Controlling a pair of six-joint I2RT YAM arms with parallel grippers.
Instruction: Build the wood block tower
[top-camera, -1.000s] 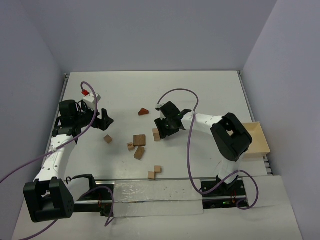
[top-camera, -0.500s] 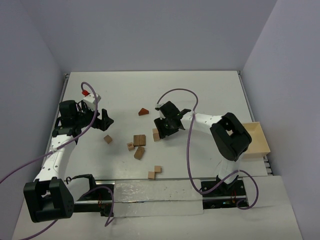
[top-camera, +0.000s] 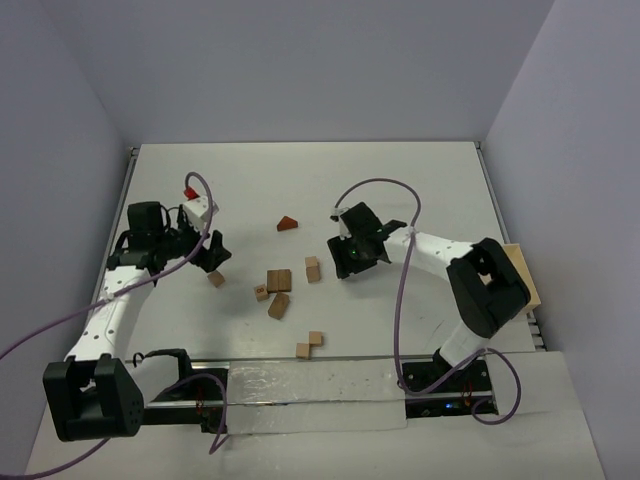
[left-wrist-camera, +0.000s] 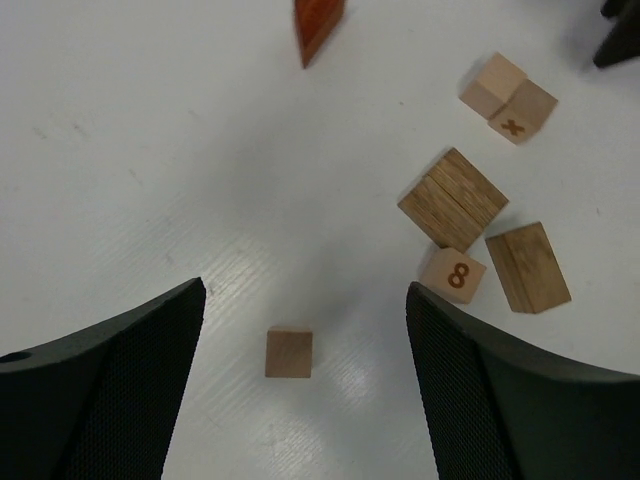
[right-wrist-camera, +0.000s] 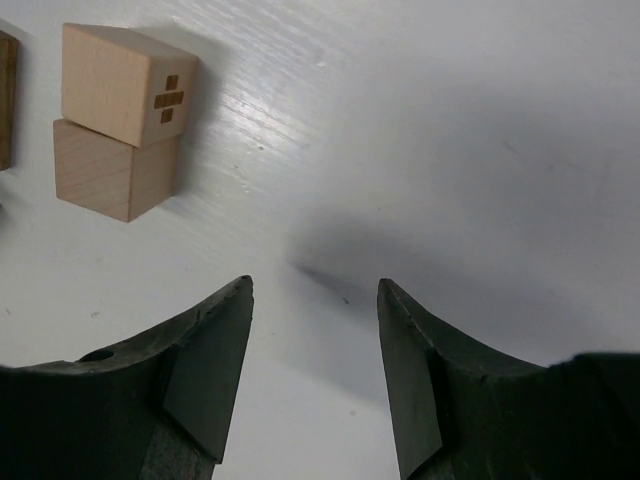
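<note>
Wood blocks (top-camera: 279, 281) lie loose on the table (top-camera: 420, 180): likely light, stiff, smooth, best pinched across flat sides. Left hand (left-wrist-camera: 305, 295) gapes over a small cube (left-wrist-camera: 289, 353); right hand (right-wrist-camera: 315, 290) gapes too, empty.

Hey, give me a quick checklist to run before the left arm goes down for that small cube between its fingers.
1. Left gripper open: ok.
2. Small cube between its fingers: ok in the left wrist view.
3. Room around that cube: ok; the block marked 8 lies apart from it.
4. Right gripper open and empty: ok.
5. Tower base started: not ok; the blocks lie scattered.
6. Height above the cube: cannot tell.
</note>
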